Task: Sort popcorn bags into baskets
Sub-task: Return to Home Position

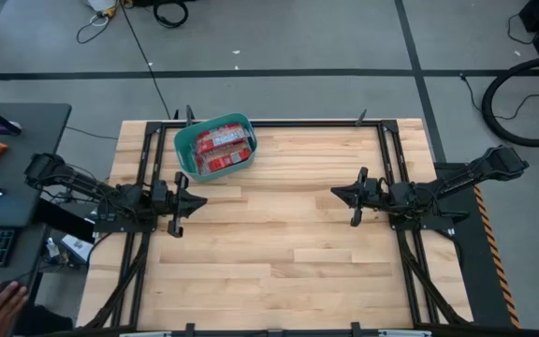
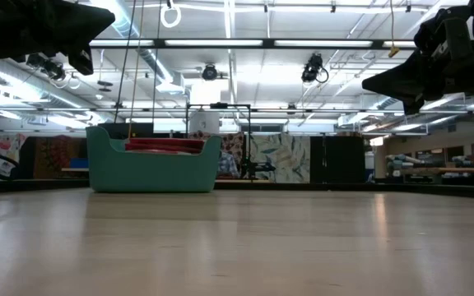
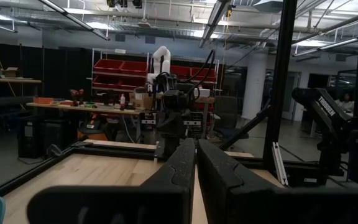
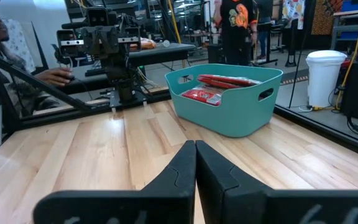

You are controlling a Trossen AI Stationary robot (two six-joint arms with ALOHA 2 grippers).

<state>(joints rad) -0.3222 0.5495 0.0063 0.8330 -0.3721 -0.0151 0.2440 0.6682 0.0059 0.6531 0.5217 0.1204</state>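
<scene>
From above, the teal basket (image 1: 182,150) sits at the far left part of the table (image 1: 279,253) with the popcorn bags (image 1: 223,150) stacked inside it, and no loose bag shows on the wood. The left gripper (image 1: 196,201) and the right gripper (image 1: 338,194) face each other across the middle, well apart and both clear of the basket. Homing therefore looks like a matter of pulling each arm straight back along its own line without swinging toward the rim. A person's hand (image 1: 3,301) lies off the table's near left corner, so I judge the left arm's retreat needs the more care. At table height the basket stands alone on the boards, the red bags just topping its wall, and both grippers hang high above the surface; holding that height should rule out scraping the wood. The left wrist camera shows its two fingers (image 3: 182,165) pressed together on nothing. The right wrist camera shows the same clenched, empty pincer, with the filled basket off to one side ahead of it.
</scene>
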